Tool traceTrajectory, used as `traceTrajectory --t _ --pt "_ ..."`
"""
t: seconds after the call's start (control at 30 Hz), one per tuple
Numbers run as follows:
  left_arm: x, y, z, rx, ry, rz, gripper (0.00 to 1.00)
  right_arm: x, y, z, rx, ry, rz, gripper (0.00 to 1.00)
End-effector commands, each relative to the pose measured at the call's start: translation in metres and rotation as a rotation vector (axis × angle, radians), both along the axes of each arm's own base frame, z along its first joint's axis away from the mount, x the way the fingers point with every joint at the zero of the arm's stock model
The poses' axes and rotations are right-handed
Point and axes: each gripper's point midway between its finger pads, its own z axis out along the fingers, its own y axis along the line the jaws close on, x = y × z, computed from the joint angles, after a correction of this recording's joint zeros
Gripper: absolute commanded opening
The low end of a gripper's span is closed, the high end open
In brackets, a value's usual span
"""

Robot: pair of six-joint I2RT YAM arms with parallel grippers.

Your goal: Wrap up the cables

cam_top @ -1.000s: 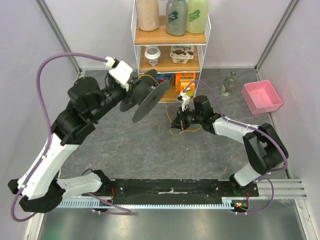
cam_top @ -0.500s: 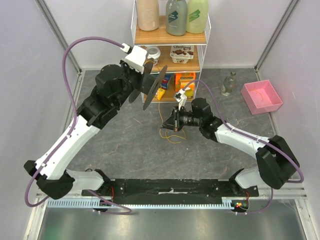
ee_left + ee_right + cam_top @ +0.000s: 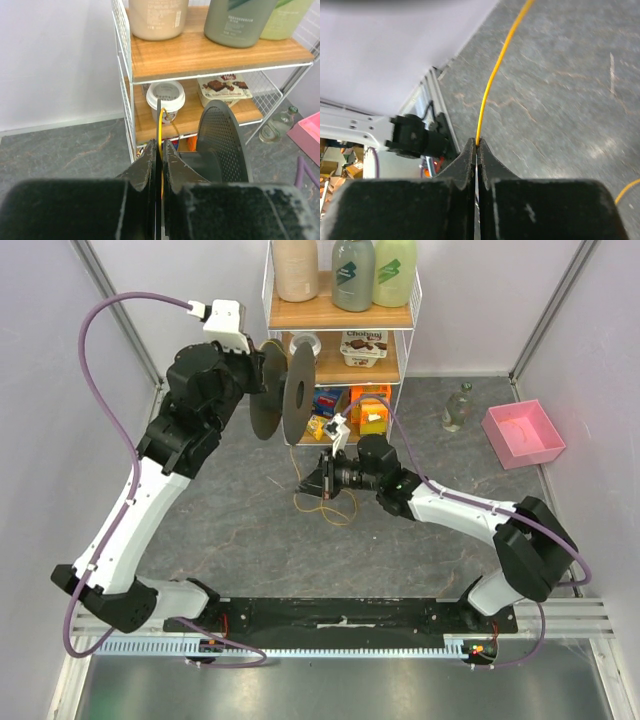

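Two grips: left jaws pinch rim of dark spool, right jaws pinch strand running ahead.

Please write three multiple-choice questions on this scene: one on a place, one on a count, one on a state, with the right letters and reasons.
1. Where is the dark spool?
A. flat on the table
B. held up by the left tool, beside the shelf
C. on the top board of the shelf

2. How many bottles stand on the top board?
A. two
B. three
C. five

3. How is the right tool?
A. wide open
B. shut on nothing
C. shut on the yellow cable

1 B: the top view shows it raised at the arm's end.
2 B: three stand side by side.
3 C: the cable leaves between its closed fingers.
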Motion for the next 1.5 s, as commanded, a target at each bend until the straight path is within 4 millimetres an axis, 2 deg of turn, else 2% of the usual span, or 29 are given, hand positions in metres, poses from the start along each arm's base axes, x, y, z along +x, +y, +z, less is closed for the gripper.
traceTrajectory --t 0.0,0.13,0.27,0.37,0.53,0.63,0.8,0.9,1.13,1.27,1.47 --pt "-0.010 0.006 0.019 -0.095 -0.068 0.016 0.02 -0.013 0.022 0.094 0.202 -0.164 0.084 0.00" --pt "-0.011 0.013 0.006 -0.063 -0.064 0.043 0.02 -0.032 0.021 0.119 0.267 -0.209 0.137 0.00" --pt "-0.012 0.017 -0.004 -0.036 -0.057 0.054 0.02 -0.039 0.017 0.124 0.288 -0.217 0.145 0.00" --pt "-0.015 0.017 -0.018 0.001 -0.041 0.038 0.02 -0.042 0.015 0.138 0.329 -0.209 0.149 0.00" --pt "-0.028 0.010 -0.045 0.081 -0.022 -0.047 0.02 -0.046 0.014 0.165 0.383 -0.223 0.162 0.00" --pt "-0.040 0.008 -0.054 0.160 -0.038 -0.116 0.02 -0.048 0.012 0.171 0.384 -0.218 0.171 0.00" --pt "-0.064 0.005 -0.064 0.258 -0.064 -0.233 0.02 -0.041 0.001 0.163 0.319 -0.185 0.190 0.00" --pt "-0.085 0.001 -0.067 0.307 -0.096 -0.330 0.02 -0.028 -0.011 0.157 0.247 -0.197 0.184 0.00" --pt "-0.115 -0.004 -0.081 0.401 -0.104 -0.483 0.02 -0.002 -0.042 0.145 0.093 -0.291 0.202 0.00" --pt "-0.128 -0.008 -0.078 0.436 -0.134 -0.553 0.02 0.008 -0.059 0.124 -0.025 -0.313 0.215 0.00" --pt "-0.149 -0.015 -0.063 0.407 -0.172 -0.642 0.02 0.025 -0.079 0.111 -0.136 -0.460 0.221 0.00"
